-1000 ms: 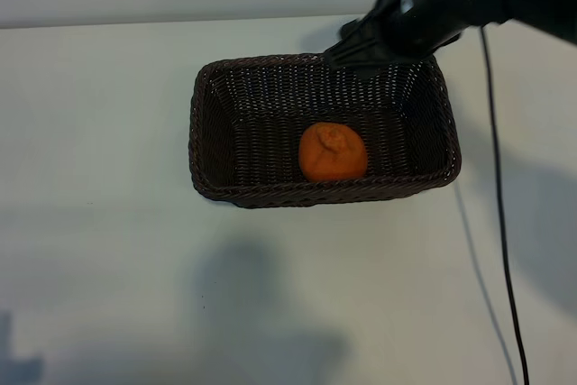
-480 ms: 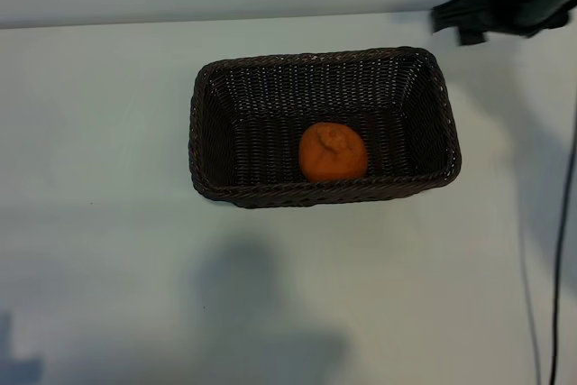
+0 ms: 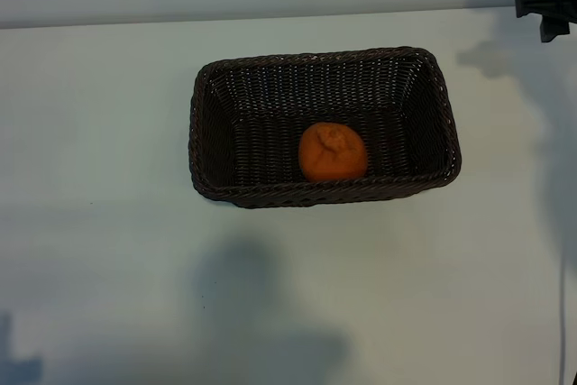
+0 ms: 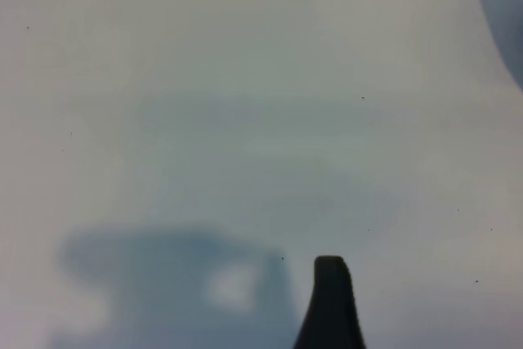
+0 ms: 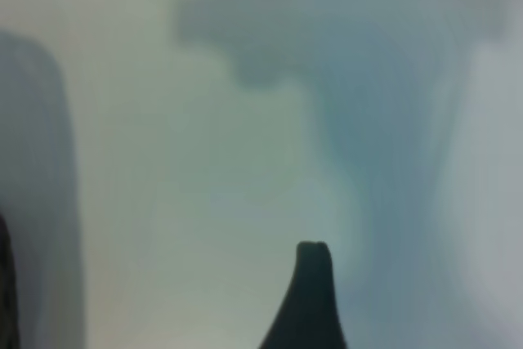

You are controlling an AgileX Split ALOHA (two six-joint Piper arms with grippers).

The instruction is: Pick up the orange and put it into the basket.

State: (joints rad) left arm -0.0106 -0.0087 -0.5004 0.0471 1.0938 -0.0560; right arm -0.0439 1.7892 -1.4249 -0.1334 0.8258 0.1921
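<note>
On the table (image 3: 99, 132): matte, pale, smooth surface with soft shadows across it.
basket (image 3: 203, 123): rectangular, dark-brown woven wicker, rounded corners, braided rim, sloping ribbed walls; sits near the middle of the table in the exterior view.
orange (image 3: 333, 151): round, bright orange, dimpled skin with a puckered crease on top; lies inside the basket on its floor, close to the near long wall, right of centre.
right end effector (image 3: 546, 4): black, hard-edged, only a piece shows at the top right edge of the exterior view, well apart from the basket, over bare table. Holds nothing. Its wrist view shows one dark tapered fingertip (image 5: 309, 300) with a blunt rounded end over plain table; jaws stand wide.
left end effector (image 4: 329, 304): seen only in its own wrist view, one dark tapered finger with a squared tip over bare table and its own shadow. Jaws wide, nothing between them.
</note>
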